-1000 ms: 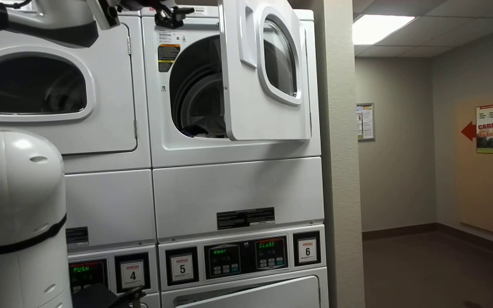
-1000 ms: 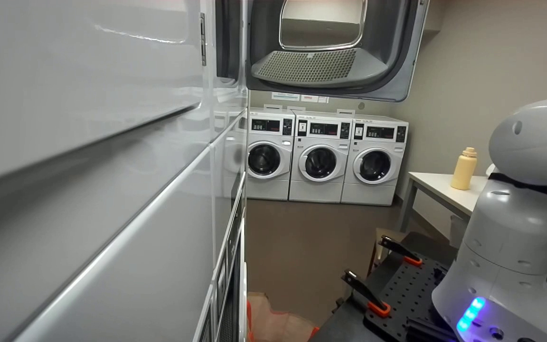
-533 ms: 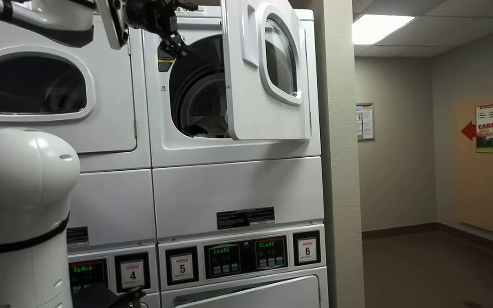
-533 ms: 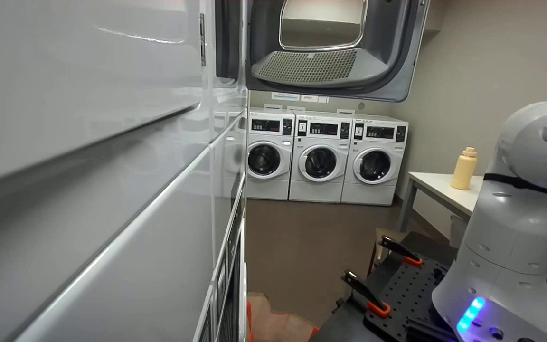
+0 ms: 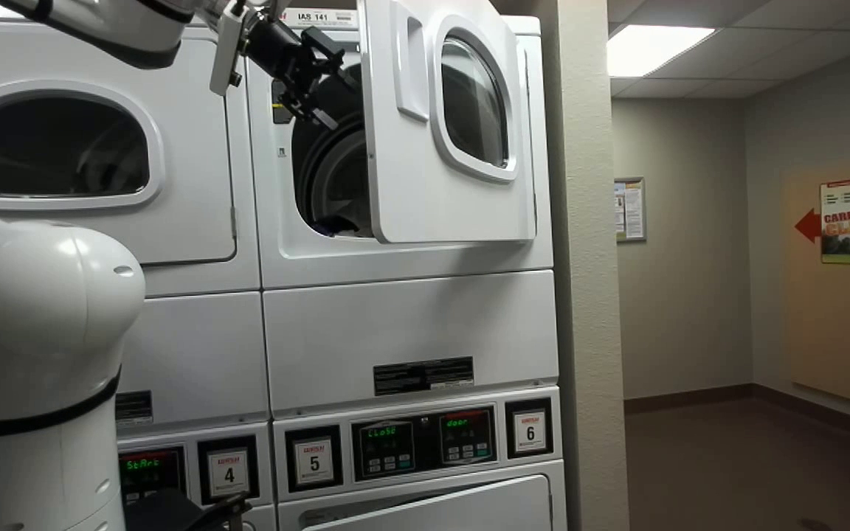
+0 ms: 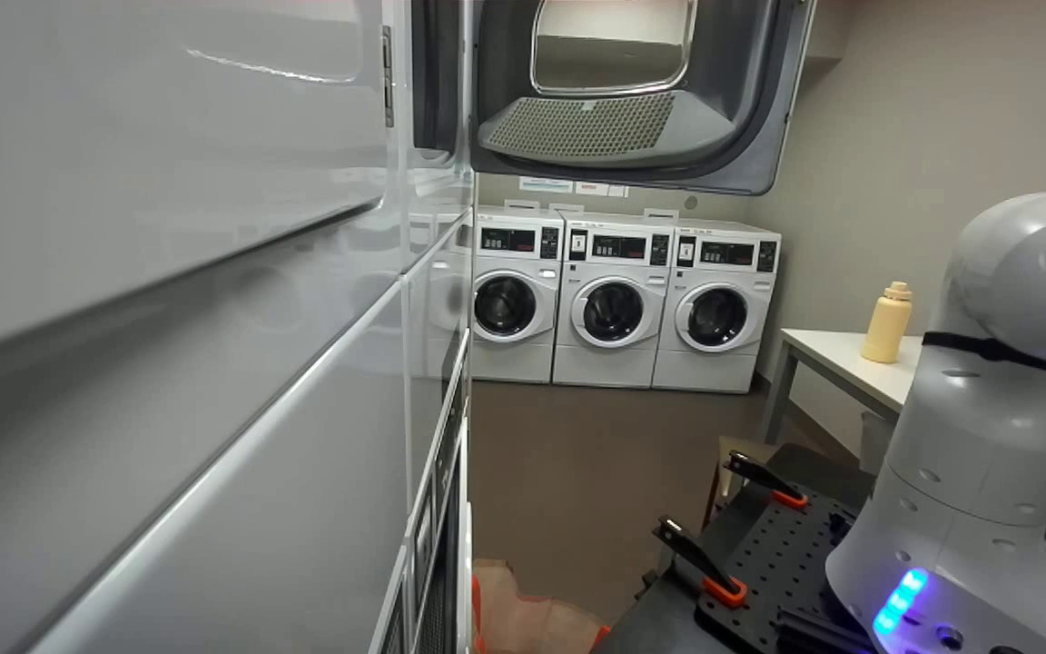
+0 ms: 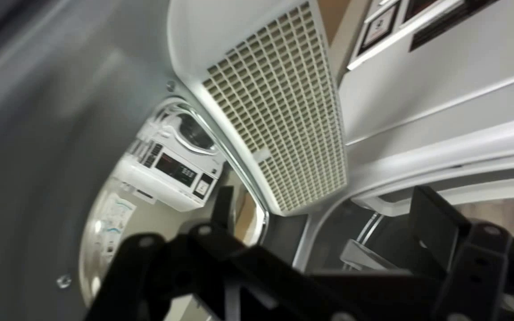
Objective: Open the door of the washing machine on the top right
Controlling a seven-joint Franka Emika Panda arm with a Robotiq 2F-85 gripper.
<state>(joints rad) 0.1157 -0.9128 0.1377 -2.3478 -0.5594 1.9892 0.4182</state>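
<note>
The white metal machine on the top right (image 5: pixel 395 259) has its white, rectangular, windowed door (image 5: pixel 417 173) well open. Facing the door's inner side is the black jointed gripper (image 7: pixel 330 217). Its fingers (image 7: pixel 437 227) are spread wide and hold nothing. The step seems to be swinging the door wider; the next move probably calls for a careful outward push.

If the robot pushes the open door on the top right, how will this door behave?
The door would likely swing, not slide: one edge joins the machine. It is probably stiff, showing no sag around its window. The bulky grille on its inner side suggests some weight.
</note>
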